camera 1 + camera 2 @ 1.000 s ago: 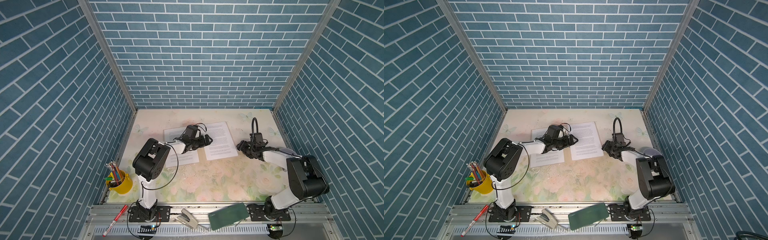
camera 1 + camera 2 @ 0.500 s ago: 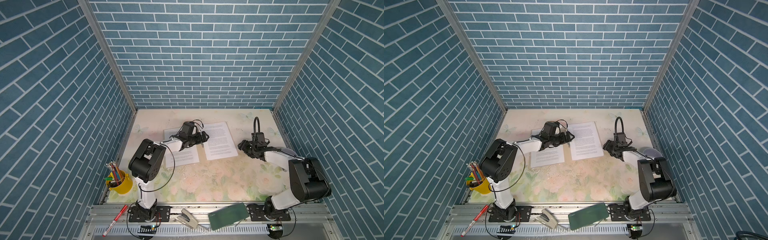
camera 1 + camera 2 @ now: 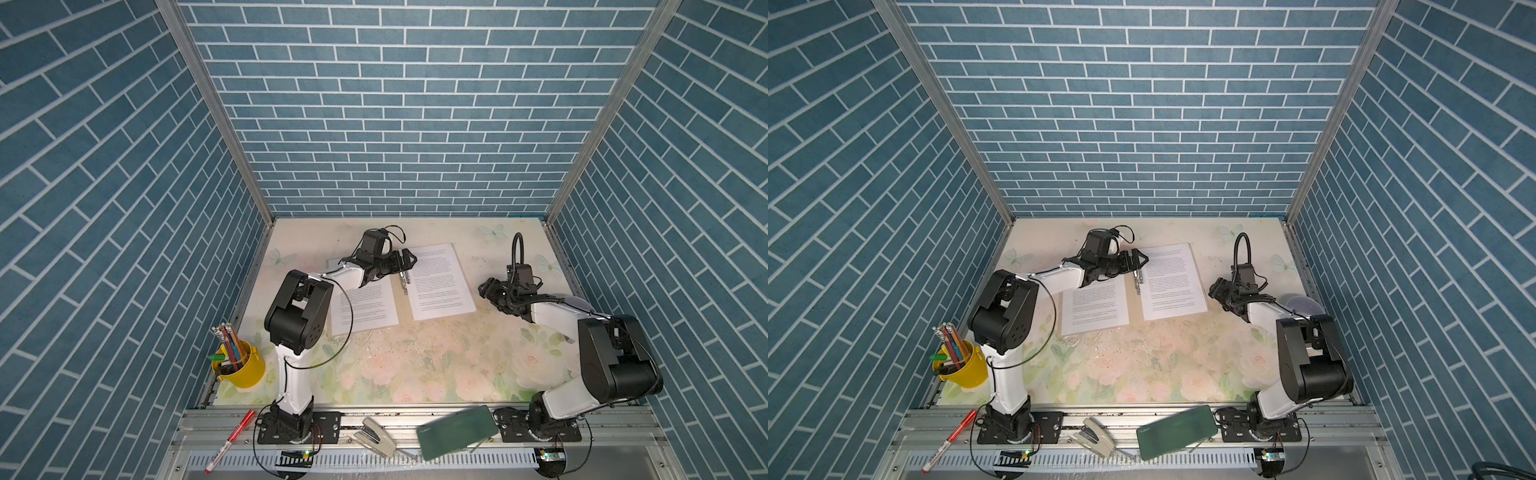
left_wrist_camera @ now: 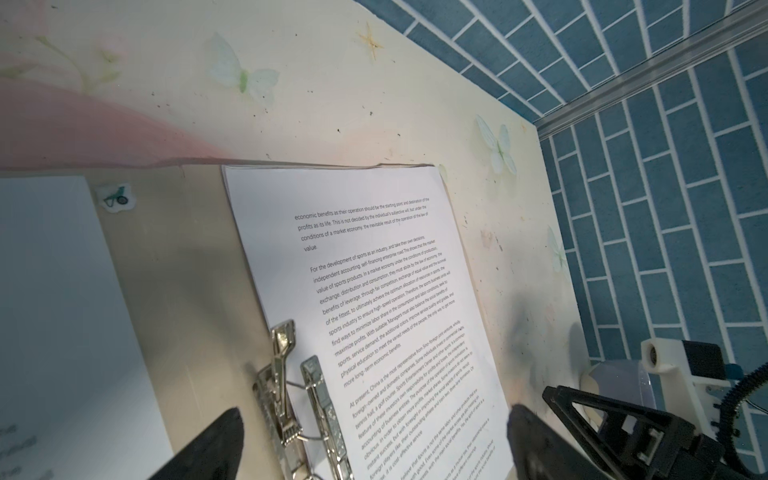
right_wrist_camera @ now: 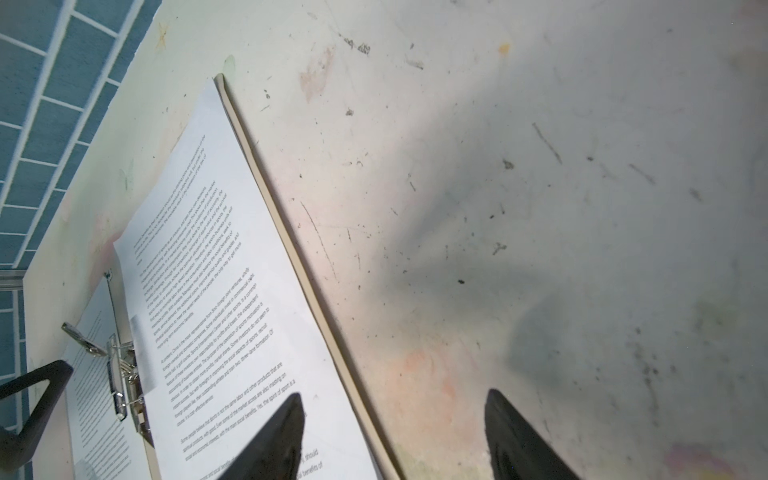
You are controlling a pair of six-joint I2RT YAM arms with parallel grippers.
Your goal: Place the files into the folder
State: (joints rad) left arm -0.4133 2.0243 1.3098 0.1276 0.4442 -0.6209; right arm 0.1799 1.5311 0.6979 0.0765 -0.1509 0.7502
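Tan folder lies open with files either side of the clip, my left gripper gaping empty just over the clip and my right gripper part-open, empty, farther off, so I reckon a clumsy clip push skews the sheets.

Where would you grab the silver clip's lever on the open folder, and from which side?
Probably at the raised free end of the lever, coming from above with the jaws flanking its thin sides. It juts up off the spine of the folder while the sheets lie flat, and the open left pincer hangs close above it.
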